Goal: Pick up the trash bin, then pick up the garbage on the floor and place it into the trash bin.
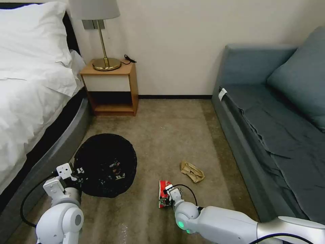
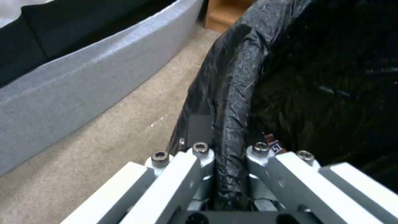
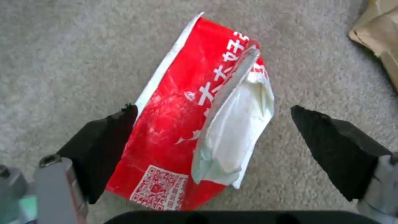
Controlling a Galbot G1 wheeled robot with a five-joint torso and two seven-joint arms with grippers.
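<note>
Near the bed on your left, the trash bin sits with its black liner draped over the rim, and your left gripper is clamped on that rim at the near-left side; the left wrist view shows the lined edge pinched between the fingers. Small pieces of litter lie at the bottom of the bin, though they are too dim to name with any certainty.

To the right of the bin, on the carpet, you have the red-white snack packet lying flat. Your right gripper is down over it with its jaws spread wide, one black fingertip touching the packet's edge and the other well clear on the far side, resting over bare carpet. The packet's torn white flap folds across its red face.

Just beyond the packet, farther right, the crumpled tan paper lies on the carpet, apart from both grippers.

Farther off, a wooden nightstand with a brass lamp stands against the wall, and a blue-grey sofa runs along your right.
</note>
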